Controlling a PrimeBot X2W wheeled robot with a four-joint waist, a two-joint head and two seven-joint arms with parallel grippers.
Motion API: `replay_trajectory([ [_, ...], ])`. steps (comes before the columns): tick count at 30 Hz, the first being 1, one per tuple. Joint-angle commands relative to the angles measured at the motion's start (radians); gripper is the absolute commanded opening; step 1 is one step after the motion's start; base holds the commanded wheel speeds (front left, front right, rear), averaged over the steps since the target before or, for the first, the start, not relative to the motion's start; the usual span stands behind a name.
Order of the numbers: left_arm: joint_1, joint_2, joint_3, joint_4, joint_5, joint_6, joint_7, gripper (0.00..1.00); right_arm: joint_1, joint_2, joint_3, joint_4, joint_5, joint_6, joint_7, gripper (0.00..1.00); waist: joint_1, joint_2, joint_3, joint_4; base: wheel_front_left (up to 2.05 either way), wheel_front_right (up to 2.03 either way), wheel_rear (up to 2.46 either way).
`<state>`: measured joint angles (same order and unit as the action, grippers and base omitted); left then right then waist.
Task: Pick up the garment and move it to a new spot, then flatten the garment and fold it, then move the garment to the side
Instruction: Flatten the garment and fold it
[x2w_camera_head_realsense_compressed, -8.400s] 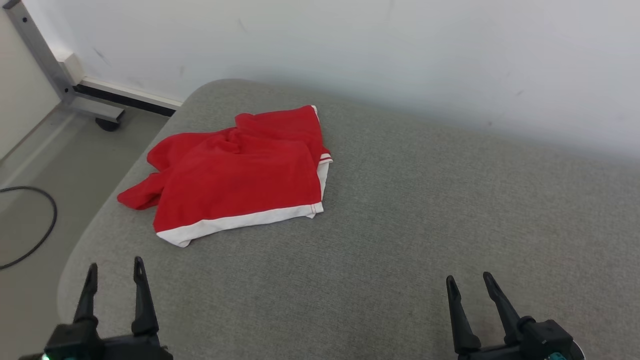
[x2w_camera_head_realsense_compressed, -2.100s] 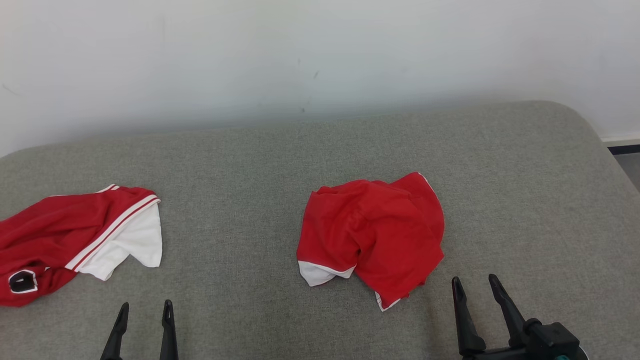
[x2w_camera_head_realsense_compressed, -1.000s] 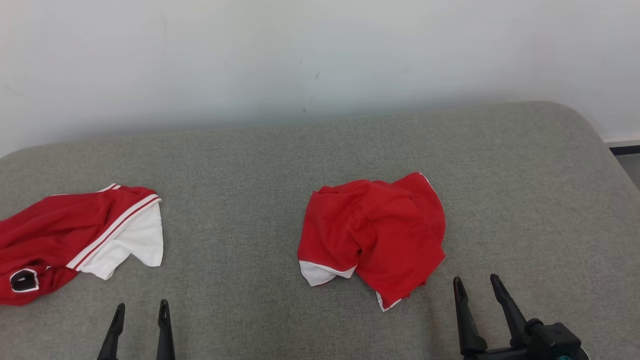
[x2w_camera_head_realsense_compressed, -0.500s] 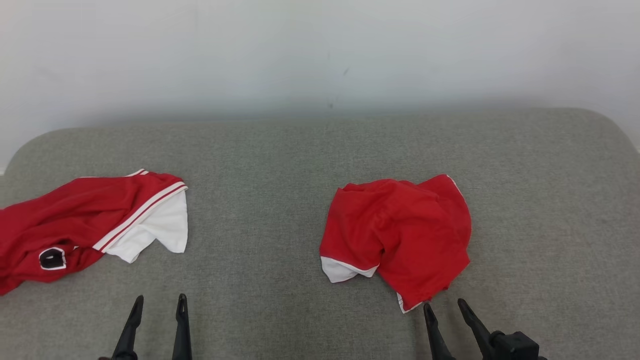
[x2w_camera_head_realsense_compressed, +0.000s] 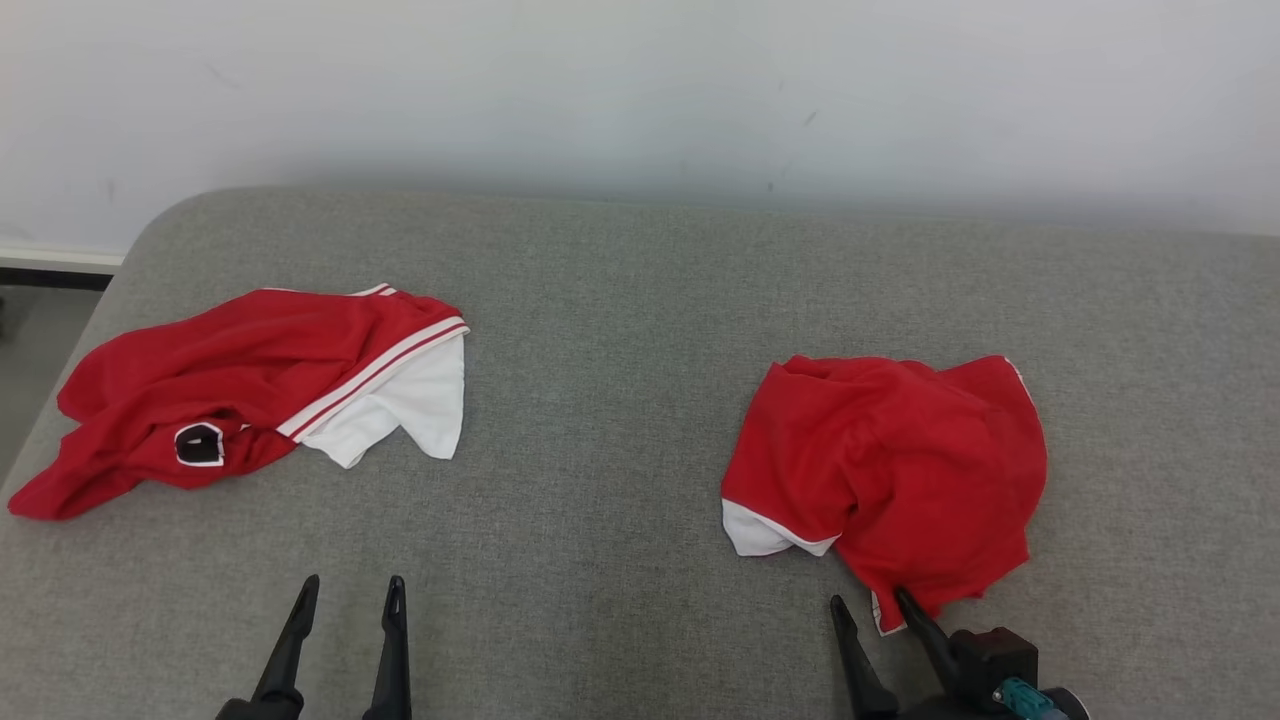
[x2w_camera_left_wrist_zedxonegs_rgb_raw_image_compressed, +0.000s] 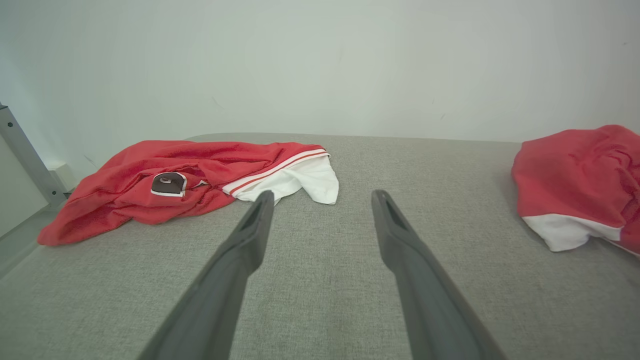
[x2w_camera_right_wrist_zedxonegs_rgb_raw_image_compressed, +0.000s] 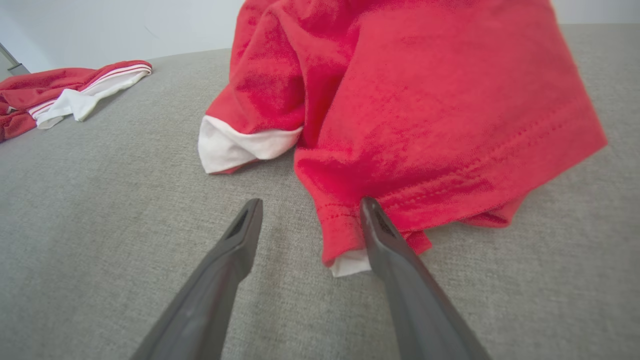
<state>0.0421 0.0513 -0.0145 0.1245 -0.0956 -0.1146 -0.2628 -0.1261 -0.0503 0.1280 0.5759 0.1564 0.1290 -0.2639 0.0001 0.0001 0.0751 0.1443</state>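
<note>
Grey upholstery (x2w_camera_head_realsense_compressed: 600, 500) is spreading out under both of my arms, and I am holding my right pincer (x2w_camera_right_wrist_zedxonegs_rgb_raw_image_compressed: 311, 201) low over it with its two dark fingers standing wide apart, gripping nothing. Just ahead of that pincer the crumpled red garment (x2w_camera_right_wrist_zedxonegs_rgb_raw_image_compressed: 425, 100) is lying in a heap on the cushion. The near corner of its stitched hem, with a scrap of white showing beneath, is poking in between my fingers and sitting against the outer finger (x2w_camera_right_wrist_zedxonegs_rgb_raw_image_compressed: 395, 260), though I cannot tell whether cloth and finger are actually touching. A white cuff (x2w_camera_right_wrist_zedxonegs_rgb_raw_image_compressed: 225, 147) is sticking out of the heap, ahead and to the inner side of this pincer. My left pincer (x2w_camera_head_realsense_compressed: 353, 581) is hanging well apart to the left, its fingers likewise spread and empty, with bare cushion lying between and before them. Farther ahead of it and off to its left, a red jersey (x2w_camera_left_wrist_zedxonegs_rgb_raw_image_compressed: 190, 170) with a white panel, striped trim and a dark badge (x2w_camera_left_wrist_zedxonegs_rgb_raw_image_compressed: 169, 184) is sprawling near the cushion's left end. Beyond everything a pale wall (x2w_camera_head_realsense_compressed: 640, 90) is rising behind the far edge.
</note>
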Motion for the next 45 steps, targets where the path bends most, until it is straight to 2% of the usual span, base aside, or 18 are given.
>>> replay_trajectory([
  [1, -0.009, -0.001, 0.0, 0.001, 0.008, -0.002, -0.003, 1.0, -0.005, 0.0, -0.002, 0.005, -0.013, 0.003, -0.001, 0.93, -0.0001, -0.0001, 0.009, 0.016, 0.0, 0.0, 0.0],
  [2, -0.01, -0.002, 0.001, 0.001, 0.007, -0.003, -0.003, 1.0, -0.014, 0.0, -0.006, 0.014, -0.018, 0.003, -0.001, 0.74, -0.0001, -0.0001, 0.01, 0.018, 0.0, 0.0, 0.0],
  [3, -0.009, -0.002, 0.0, 0.002, 0.006, -0.002, -0.003, 1.0, -0.019, 0.0, -0.011, 0.029, -0.028, 0.003, -0.001, 0.28, -0.0001, -0.0001, 0.01, 0.02, 0.0, 0.0, 0.0],
  [4, -0.008, -0.001, 0.0, 0.002, 0.006, -0.001, -0.003, 1.0, -0.024, 0.0, -0.011, 0.038, -0.048, 0.003, -0.001, 0.0, -0.0001, -0.0001, 0.01, 0.021, 0.0, 0.0, 0.0],
  [8, -0.007, -0.002, -0.002, 0.002, 0.001, 0.003, -0.003, 1.0, -0.035, 0.0, -0.046, 0.025, -0.053, 0.003, -0.001, 0.0, -0.0001, -0.0001, 0.008, 0.021, 0.0, 0.0, 0.0],
  [14, 0.015, -0.001, 0.007, -0.003, -0.01, 0.009, -0.003, 1.0, 0.014, -0.001, -0.084, -0.105, -0.075, 0.003, -0.001, 0.0, -0.0001, -0.0001, -0.006, -0.018, 0.0, 0.0, 0.0],
  [18, 0.009, -0.001, 0.004, -0.001, -0.016, 0.006, -0.003, 1.0, 0.067, -0.043, -0.139, -0.245, -0.076, 0.003, -0.001, 0.0, -0.0001, -0.0001, -0.003, -0.074, 0.0, 0.0, 0.0],
  [23, -0.011, -0.001, -0.018, 0.003, -0.025, 0.008, -0.003, 1.0, 0.107, -0.088, -0.207, -0.322, -0.07, 0.003, -0.001, 0.0, -0.0001, -0.0001, 0.006, -0.121, 0.0, 0.0, 0.0],
  [27, -0.023, -0.001, -0.036, 0.007, -0.03, 0.013, -0.003, 1.0, 0.14, -0.114, -0.277, -0.329, -0.061, 0.003, -0.001, 0.0, -0.0001, -0.0001, 0.008, -0.136, 0.0, 0.0, 0.0],
  [34, -0.011, -0.001, -0.039, 0.016, -0.036, 0.012, -0.003, 1.0, 0.188, -0.109, -0.363, -0.259, -0.067, 0.003, -0.001, 0.0, -0.0001, -0.0001, 0.0, -0.147, 0.0, 0.0, 0.0],
  [35, -0.007, -0.001, -0.039, 0.018, -0.037, 0.011, -0.003, 1.0, 0.185, -0.104, -0.372, -0.252, -0.07, 0.003, -0.001, 0.31, -0.0001, -0.0001, -0.002, -0.149, 0.0, 0.0, 0.0],
  [36, -0.004, -0.001, -0.037, 0.019, -0.038, 0.01, -0.003, 1.0, 0.176, -0.099, -0.371, -0.259, -0.069, 0.003, -0.001, 0.88, -0.0001, -0.0001, -0.005, -0.151, 0.0, 0.0, 0.0],
  [37, -0.001, -0.001, -0.036, 0.021, -0.038, 0.01, -0.003, 1.0, 0.17, -0.096, -0.367, -0.27, -0.072, 0.003, -0.001, 1.0, -0.0001, -0.0001, -0.007, -0.153, 0.0, 0.0, 0.0],
  [45, -0.001, -0.001, -0.039, 0.022, -0.028, 0.005, -0.003, 1.0, 0.172, -0.07, -0.314, -0.43, -0.05, 0.003, -0.001, 1.0, -0.0001, -0.0001, -0.014, -0.173, 0.0, 0.0, 0.0],
])
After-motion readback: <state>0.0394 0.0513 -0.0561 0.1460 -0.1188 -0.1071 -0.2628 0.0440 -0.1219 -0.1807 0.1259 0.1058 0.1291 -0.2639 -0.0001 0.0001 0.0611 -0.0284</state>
